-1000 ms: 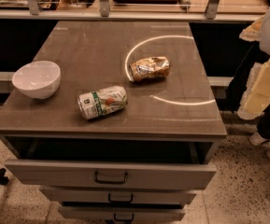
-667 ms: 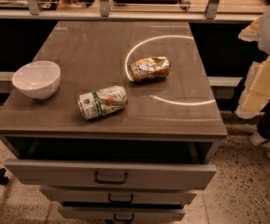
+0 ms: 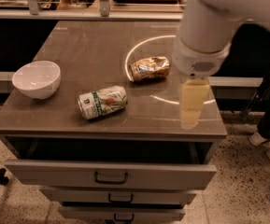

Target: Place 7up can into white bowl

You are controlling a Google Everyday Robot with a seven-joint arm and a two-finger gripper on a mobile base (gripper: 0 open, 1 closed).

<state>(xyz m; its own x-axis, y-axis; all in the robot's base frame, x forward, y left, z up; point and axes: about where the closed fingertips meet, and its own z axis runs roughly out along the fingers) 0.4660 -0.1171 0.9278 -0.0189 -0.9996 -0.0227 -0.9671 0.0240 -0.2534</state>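
Observation:
The 7up can [image 3: 103, 102] lies on its side on the grey table top [image 3: 88, 45], near the front, silver top facing left. The white bowl [image 3: 36, 78] stands upright and empty at the table's left edge, to the left of the can. My gripper [image 3: 192, 104] hangs from the white arm [image 3: 204, 36] above the table's right side, well to the right of the can and holding nothing that I can see. It is apart from both the can and the bowl.
A shiny gold-brown drink can lies behind and to the right of the 7up can, close to the gripper's left. The top drawer [image 3: 111, 171] under the table stands pulled out. A person's shoes [image 3: 261, 139] are on the floor at right.
The arm and gripper have swung in from the right edge of the view to above the table's right side. The cans and bowl have not moved.

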